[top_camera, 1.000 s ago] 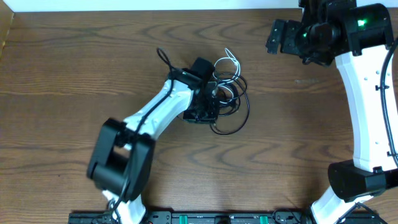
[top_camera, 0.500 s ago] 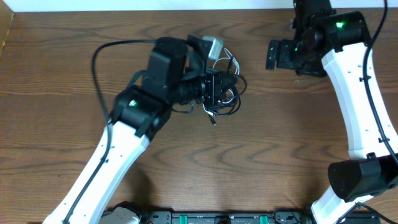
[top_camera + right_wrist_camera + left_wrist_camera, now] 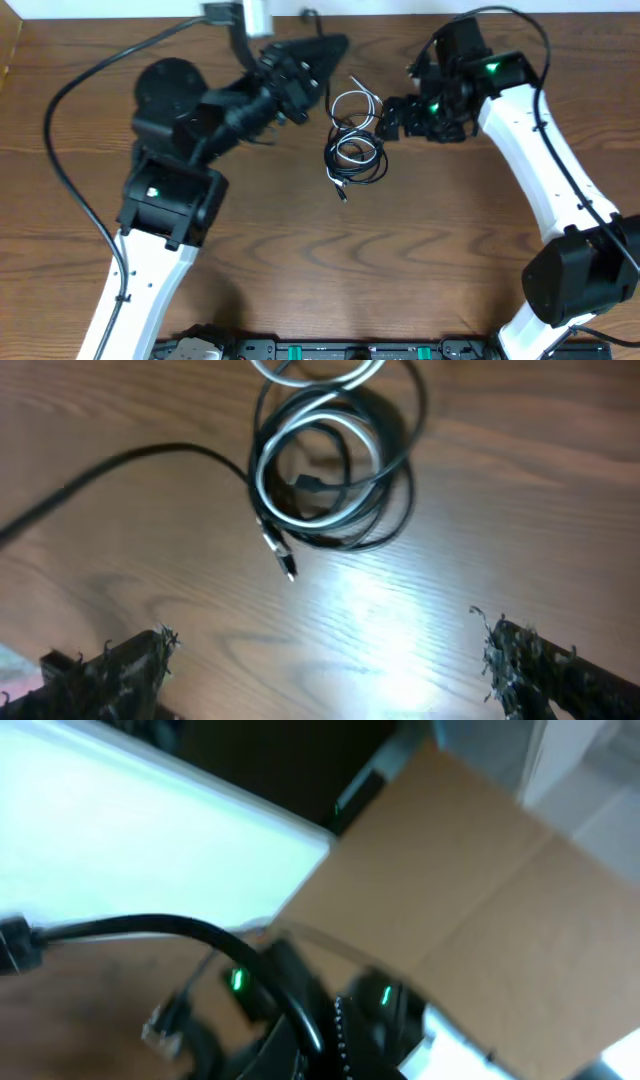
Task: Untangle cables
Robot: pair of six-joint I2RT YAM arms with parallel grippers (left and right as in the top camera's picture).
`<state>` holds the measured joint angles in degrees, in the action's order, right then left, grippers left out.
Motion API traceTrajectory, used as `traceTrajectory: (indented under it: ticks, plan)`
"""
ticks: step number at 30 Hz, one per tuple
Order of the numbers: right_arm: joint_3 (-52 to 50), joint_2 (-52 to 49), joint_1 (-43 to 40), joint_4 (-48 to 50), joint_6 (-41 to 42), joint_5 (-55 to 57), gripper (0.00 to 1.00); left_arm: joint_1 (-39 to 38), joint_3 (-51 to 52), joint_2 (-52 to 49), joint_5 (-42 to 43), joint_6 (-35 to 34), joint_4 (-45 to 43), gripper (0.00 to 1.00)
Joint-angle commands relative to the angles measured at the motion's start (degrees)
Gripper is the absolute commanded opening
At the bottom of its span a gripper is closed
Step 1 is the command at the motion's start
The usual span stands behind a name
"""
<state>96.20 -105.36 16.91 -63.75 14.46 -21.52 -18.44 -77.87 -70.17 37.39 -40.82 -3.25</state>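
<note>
Right gripper (image 3: 330,660) spread open near cables (image 3: 355,148), left gripper (image 3: 322,52) closed, holding one; closing mid-coil could pinch several strands and tighten the tangle.

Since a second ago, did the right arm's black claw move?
Yes. The right claw came away from the wooden table's far edge, toward the tangled black and white cables.
</note>
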Motion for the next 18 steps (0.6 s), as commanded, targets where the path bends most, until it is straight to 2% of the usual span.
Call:
traceTrajectory:
  ticks: [1,7,10,12,18]
  plan:
    - [-4.1,0.4,1.7,3.7,-0.4,-2.8,0.99,4.3,-0.9,1.4,0.6,-9.9,-2.6,0.08]
    - [-12.0,0.4,3.7,13.8,6.4,-1.0,0.99,8.4,-0.9,2.4,1.2,-15.9,-8.3,0.08]
    - [-15.5,0.4,4.4,18.7,11.0,3.3,0.94,9.7,-0.9,3.0,1.2,-17.5,-12.2,0.08]
    - [-17.6,0.4,4.7,22.1,11.4,3.6,0.91,10.7,-0.9,3.3,1.2,-18.9,-14.9,0.07]
    - [-23.0,0.2,6.8,30.9,10.4,3.6,0.91,14.7,-0.9,3.8,0.5,-27.7,-22.5,0.07]
